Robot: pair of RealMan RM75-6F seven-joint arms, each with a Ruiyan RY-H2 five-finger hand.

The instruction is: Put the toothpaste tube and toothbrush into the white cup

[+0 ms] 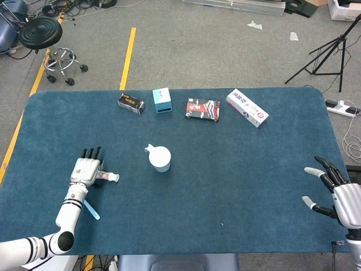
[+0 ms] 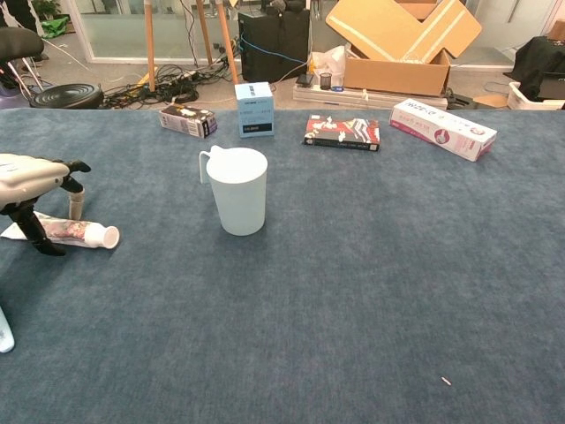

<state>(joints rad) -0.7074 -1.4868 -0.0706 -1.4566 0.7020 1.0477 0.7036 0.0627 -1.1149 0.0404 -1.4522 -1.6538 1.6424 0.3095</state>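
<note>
Toothpaste tube (image 2: 75, 232) flat near bench (image 1: 237, 169) left edge, under left hand (image 1: 86, 169); fingers straddle it, grip not confirmed. Tube light, soft, likely slippery: take mid-body. White cup (image 2: 238, 190) upright mid-bench. Right hand (image 1: 338, 189) released, front-right corner

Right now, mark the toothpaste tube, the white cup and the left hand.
toothpaste tube (image 2: 84, 232): chest view, on its body near the cap.
white cup (image 2: 238, 199): chest view, on its front wall.
left hand (image 1: 86, 170): head view, on its back.
</note>
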